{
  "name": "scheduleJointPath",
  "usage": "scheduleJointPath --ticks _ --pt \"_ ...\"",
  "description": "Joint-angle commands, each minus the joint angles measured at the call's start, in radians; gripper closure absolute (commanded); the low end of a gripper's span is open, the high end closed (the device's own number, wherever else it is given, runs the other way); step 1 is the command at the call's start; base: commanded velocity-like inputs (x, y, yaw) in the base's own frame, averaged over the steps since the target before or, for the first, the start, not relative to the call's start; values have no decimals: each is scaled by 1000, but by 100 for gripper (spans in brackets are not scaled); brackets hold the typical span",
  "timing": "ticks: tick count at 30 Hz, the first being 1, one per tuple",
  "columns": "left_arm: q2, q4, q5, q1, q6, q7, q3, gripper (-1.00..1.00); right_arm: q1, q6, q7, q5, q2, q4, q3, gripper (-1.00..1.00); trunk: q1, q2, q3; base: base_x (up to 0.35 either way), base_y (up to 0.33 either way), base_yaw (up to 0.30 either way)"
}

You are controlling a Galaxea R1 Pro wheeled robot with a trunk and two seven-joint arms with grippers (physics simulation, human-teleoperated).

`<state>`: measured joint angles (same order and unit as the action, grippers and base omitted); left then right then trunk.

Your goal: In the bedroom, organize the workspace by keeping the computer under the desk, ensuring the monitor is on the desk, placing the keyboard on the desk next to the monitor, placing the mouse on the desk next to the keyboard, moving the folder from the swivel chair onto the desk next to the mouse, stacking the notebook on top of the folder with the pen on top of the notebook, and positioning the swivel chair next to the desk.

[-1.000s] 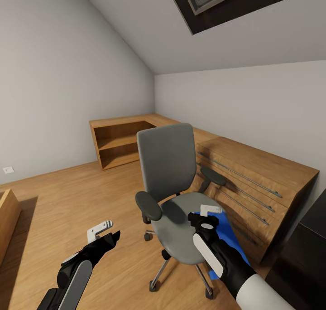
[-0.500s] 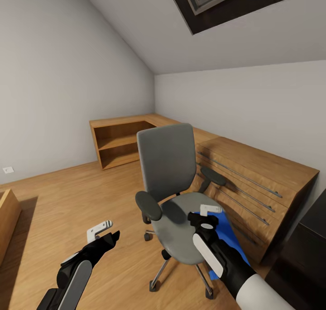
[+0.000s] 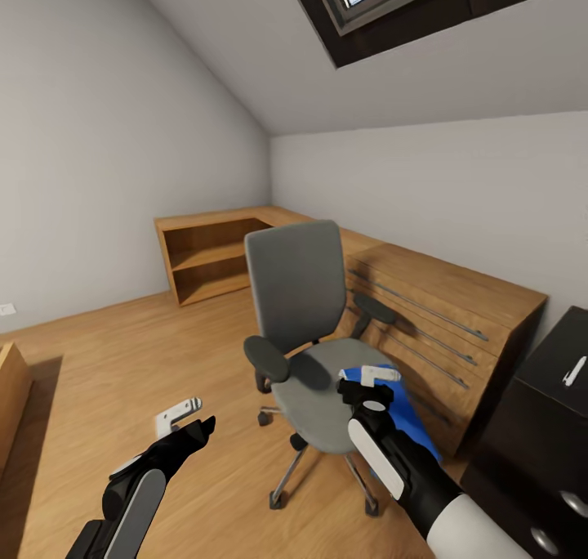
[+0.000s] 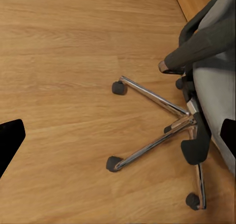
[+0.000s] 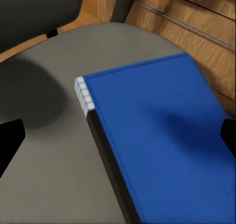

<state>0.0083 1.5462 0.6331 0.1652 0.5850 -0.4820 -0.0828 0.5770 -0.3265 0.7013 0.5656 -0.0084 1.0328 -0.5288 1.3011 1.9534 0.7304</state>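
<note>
Directly under the open right gripper (image 3: 369, 377) lay the blue folder (image 5: 162, 135) on the swivel chair (image 3: 314, 363) seat, a short edge toward the backrest; the left gripper (image 3: 186, 416), also open, hung farther off.

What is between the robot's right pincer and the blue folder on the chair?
Nothing. In the right wrist view the blue folder lies flat on the chair's grey seat, with only open air before the open right pincer above it.
</note>
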Motion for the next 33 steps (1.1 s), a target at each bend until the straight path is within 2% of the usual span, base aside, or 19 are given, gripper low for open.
scheduleJointPath --ticks 1,6,18,21,24,25,26,29,30,31,32,33 --pt "1 2 11 1 1 -10 -2 -100 1 -5 7 5 -1 1 -4 -100 0 1 0 -2 10 -252" --pt "1 2 10 1 1 -11 -2 -100 1 -5 7 5 -2 1 -4 -100 0 1 -4 -82 72 -255" --pt "2 -11 10 1 -2 -5 0 -100 1 -5 7 5 -1 1 -2 -100 0 1 -11 -239 145 -213" --pt "3 -12 10 1 1 -4 2 -100 1 -5 7 7 0 2 26 -100 0 1 -11 -138 9 -11" --pt "4 -10 10 1 2 -3 4 -100 1 -5 7 29 -3 3 44 -100 0 1 -11 -42 3 -3" --pt "4 -8 10 1 2 -3 4 -100 1 -5 7 49 -8 4 48 -100 0 1 -11 -19 1 -2" --pt "1 7 10 1 4 -8 13 -100 0 23 1 231 -86 36 53 -100 4 8 -8 -2 0 0" --pt "1 9 10 1 4 -10 26 -100 -1 50 -1 375 -156 58 53 -100 15 29 2 0 0 0" --pt "1 15 11 1 4 -10 30 -100 -2 56 -9 459 -191 73 53 -100 19 36 5 0 0 0" --pt "1 19 11 1 4 -10 31 -100 -2 57 -15 487 -203 77 53 -100 23 43 8 0 0 0" --pt "0 27 11 1 4 -10 32 -100 -3 59 -35 542 -226 80 53 -100 27 50 11 0 0 0" --pt "0 29 11 1 5 -10 32 -100 -4 60 -50 568 -237 80 53 -100 31 57 14 0 0 0"
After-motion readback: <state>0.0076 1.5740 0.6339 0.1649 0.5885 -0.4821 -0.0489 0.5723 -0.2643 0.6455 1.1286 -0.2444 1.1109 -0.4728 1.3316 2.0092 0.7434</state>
